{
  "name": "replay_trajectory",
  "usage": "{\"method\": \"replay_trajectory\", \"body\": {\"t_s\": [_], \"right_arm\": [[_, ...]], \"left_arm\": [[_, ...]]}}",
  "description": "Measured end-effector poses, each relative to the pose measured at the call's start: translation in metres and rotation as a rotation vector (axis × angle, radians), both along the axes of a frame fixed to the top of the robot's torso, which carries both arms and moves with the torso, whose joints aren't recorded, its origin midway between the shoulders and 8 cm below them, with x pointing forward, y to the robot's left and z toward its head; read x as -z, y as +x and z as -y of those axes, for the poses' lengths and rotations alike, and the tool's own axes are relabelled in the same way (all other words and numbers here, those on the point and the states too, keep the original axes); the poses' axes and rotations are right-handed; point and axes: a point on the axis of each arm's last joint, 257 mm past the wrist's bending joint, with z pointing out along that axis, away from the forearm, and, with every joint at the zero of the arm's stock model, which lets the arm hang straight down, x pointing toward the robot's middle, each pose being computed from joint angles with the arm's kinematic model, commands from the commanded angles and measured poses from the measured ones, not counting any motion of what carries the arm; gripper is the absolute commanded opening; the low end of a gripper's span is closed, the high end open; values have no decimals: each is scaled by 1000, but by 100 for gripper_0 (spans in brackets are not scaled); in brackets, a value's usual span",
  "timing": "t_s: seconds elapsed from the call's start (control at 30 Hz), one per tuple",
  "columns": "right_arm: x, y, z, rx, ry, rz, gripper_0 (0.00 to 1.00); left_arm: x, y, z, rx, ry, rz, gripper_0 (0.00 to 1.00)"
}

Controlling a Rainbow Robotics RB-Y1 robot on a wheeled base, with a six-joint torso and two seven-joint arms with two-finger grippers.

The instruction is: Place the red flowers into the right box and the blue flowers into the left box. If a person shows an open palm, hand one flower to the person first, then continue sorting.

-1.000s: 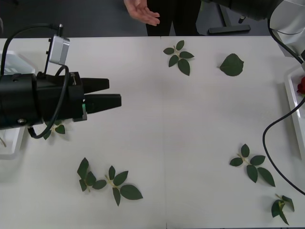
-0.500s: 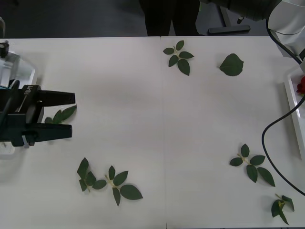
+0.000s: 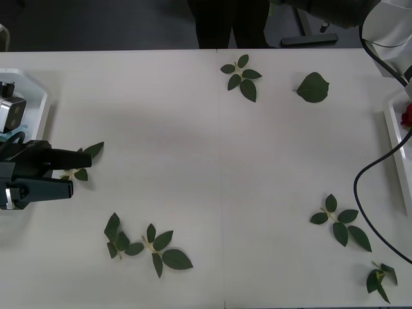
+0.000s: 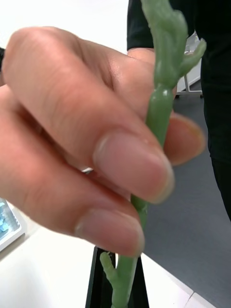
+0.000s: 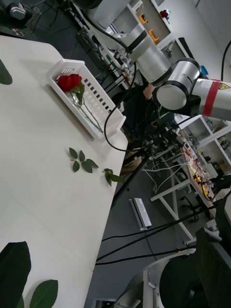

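You are mid-handover: the person's hand (image 4: 91,144) pinches the flower stem (image 4: 156,125) just beyond your right gripper (image 4: 118,288), whose grip I cannot tell. Next, release it. Your left gripper (image 3: 67,174) hangs wide open, empty.

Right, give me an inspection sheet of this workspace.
Surface: white table, bare between the sprigs.
Job's things: deep-red rose lying in the white slotted right box; white left box at the table's left edge; green plastic flower stem pinched by a person's bare hand.
Clutter: loose green leaf sprigs scattered on the table.
Grippers: left gripper raised beside the left box, fingers open, holding nothing; right gripper shut on the stem's lower end.
Cables: black cable looping across the table's right side.
Surroundings: person in dark clothing beyond the far edge.
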Motion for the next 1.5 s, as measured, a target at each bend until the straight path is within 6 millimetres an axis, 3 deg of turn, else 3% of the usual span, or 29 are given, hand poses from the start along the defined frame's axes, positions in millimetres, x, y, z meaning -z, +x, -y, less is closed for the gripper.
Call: {"method": "replay_trajectory", "body": {"t_s": [0.33,0.37,0.47,0.6,1.2,1.33,1.5], "right_arm": [[0,-1,-1,-3,-1,-1,1],[0,-1,-1,-3,-1,-1,27],[0,-1,-1,-3,-1,-1,76],[1,-1,-1,-4,-2,-1,90],[17,-19,-13,-101,-39,-36,95],[36,-37,-11,-183,-88,-79,95],[67,-67,8,-290,-189,-156,95]], "left_arm": [[5,1,-7,7,0,-7,100],[5,2,-7,8,-4,-4,100],[5,4,-4,8,-23,2,100],[5,6,1,13,-34,15,100],[5,7,6,14,-59,17,100],[5,7,6,13,-59,17,100],[5,7,6,13,-59,17,100]]}}
